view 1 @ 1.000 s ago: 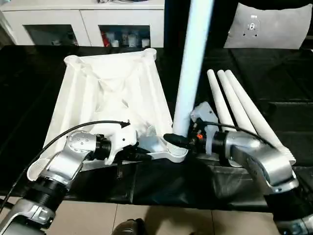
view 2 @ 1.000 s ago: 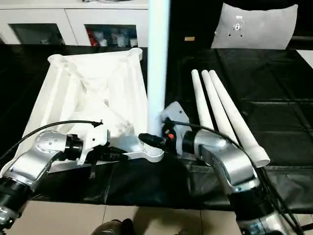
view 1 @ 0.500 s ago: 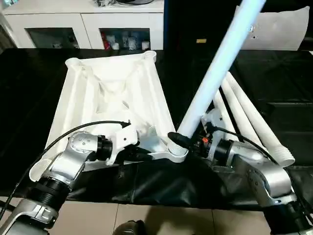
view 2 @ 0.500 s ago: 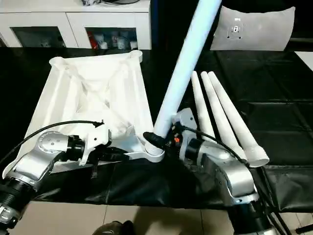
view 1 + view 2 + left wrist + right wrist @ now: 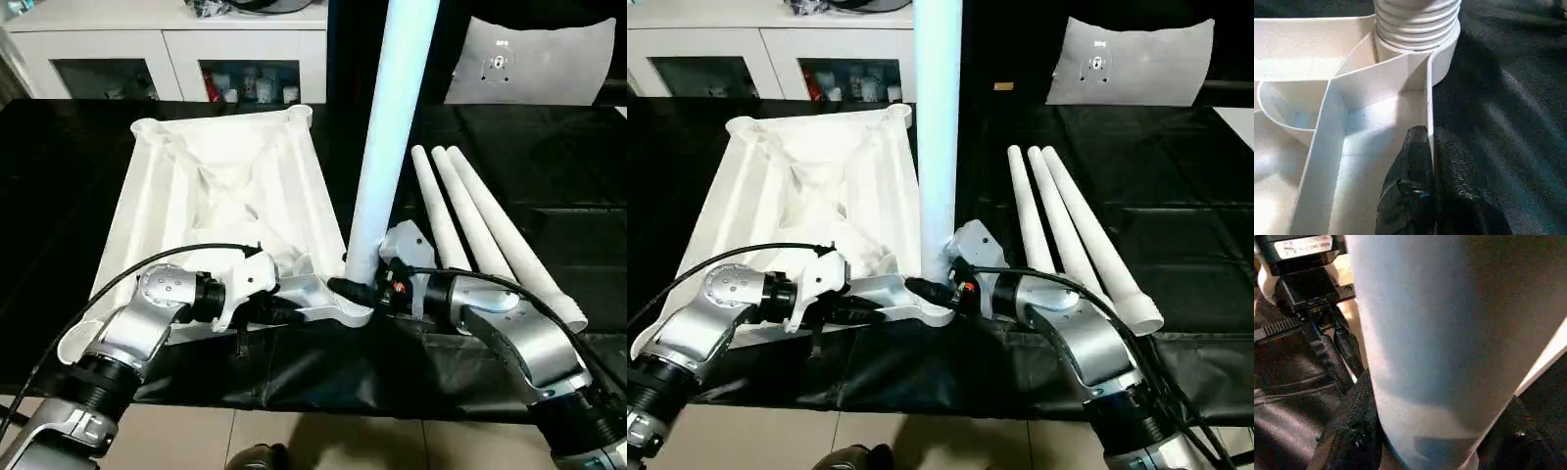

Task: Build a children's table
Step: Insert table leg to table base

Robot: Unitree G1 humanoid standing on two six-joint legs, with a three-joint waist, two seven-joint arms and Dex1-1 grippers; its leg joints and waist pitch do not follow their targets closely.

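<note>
The table top (image 5: 220,211) is smooth white plastic, lying underside up at left centre of the head view, its crossed ribs meeting in the middle and round sockets (image 5: 299,114) at the corners. Its long axis runs from the near edge toward the back of the bench. One long, round, tapered leg (image 5: 387,127) stands nearly upright at centre frame, its ridged collar (image 5: 1418,22) seated in the near right corner socket. Three more legs (image 5: 480,230) lie side by side at right, thin ends pointing away, flared ends near.

The bench (image 5: 549,147) is covered in glossy, wrinkled black sheeting; white cabinets (image 5: 167,54) with glass doors line the top of the frame.

The left claw (image 5: 1422,196) is pinched closed on the top's thin near rim. The right claw (image 5: 355,291) grips the upright leg just above the collar.
</note>
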